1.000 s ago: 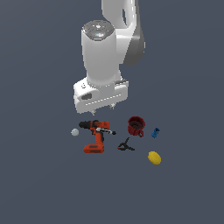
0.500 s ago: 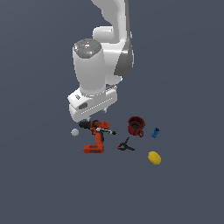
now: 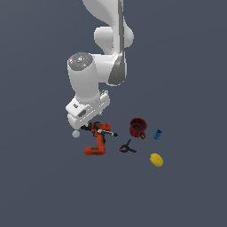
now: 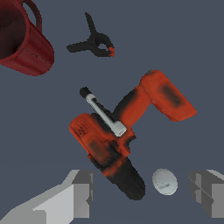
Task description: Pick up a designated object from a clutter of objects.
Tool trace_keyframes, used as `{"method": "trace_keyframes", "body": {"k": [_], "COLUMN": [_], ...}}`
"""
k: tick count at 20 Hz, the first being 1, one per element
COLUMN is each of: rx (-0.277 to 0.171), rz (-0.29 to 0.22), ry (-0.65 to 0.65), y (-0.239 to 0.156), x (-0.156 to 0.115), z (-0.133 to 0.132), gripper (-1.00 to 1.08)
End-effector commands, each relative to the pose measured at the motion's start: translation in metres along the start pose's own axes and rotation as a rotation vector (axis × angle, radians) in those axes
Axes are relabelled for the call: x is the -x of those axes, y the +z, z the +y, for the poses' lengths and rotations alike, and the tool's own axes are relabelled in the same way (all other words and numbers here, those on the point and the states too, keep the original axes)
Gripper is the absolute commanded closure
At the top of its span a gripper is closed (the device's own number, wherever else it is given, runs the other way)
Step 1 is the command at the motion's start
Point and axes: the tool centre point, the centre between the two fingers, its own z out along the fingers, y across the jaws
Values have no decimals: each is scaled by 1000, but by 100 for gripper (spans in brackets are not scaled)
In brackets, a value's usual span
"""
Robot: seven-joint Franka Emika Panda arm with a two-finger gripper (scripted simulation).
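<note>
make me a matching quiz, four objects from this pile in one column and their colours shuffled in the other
Objects:
1. drill
2. lemon
3. ball
4. clamp

Colours:
A. grey
B. mostly black
C. red-orange
D. yellow

Pairs: 1-C, 2-D, 3-A, 4-B

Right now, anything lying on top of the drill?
Yes: a black-white marker lies across the drill body, seen in the wrist view. The drill surface under it is covered. The grey ball sits beside the chuck, not on it.
</note>
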Motion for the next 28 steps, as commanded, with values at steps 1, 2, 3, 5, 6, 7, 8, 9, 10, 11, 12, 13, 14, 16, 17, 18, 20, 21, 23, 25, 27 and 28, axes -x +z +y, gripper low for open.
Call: {"method": "trace_keyframes", "body": {"k": [1, 2, 3, 5, 6, 7, 8, 9, 10, 11, 12, 13, 14, 16, 17, 18, 20, 21, 23, 25, 27, 28], "rx": [0, 0, 0, 0, 0, 0, 1, 1, 2, 2, 3, 4, 5, 7, 9, 10, 14, 16, 21, 26, 31, 34], "rz": [6, 8, 11, 17, 20, 23, 26, 30, 33, 37, 40, 44, 48, 56, 61, 65, 74, 78, 88, 97, 105, 109], "ry": [-56, -78, -100, -143, -165, -186, -208, -230, -252, -273, -295, -317, -338, -381, -403, -424, -467, -489, -531, -572, -609, -625], "y": [9, 13, 16, 23, 27, 30, 33, 37, 40, 43, 46, 49, 52, 59, 61, 64, 70, 73, 78, 83, 88, 90], "x": [6, 9, 11, 16, 19, 21, 23, 26, 28, 30, 33, 35, 37, 41, 43, 46, 50, 52, 56, 59, 62, 64], "z": [2, 3, 3, 5, 5, 5, 6, 6, 7, 7, 7, 7, 7, 7, 7, 7, 7, 7, 7, 6, 6, 5], "gripper": [-60, -60, -60, -60, -60, -60, -60, -60, -60, -60, -60, -60, -60, -60, -60, -60, -60, -60, -60, -60, -60, -60]}}
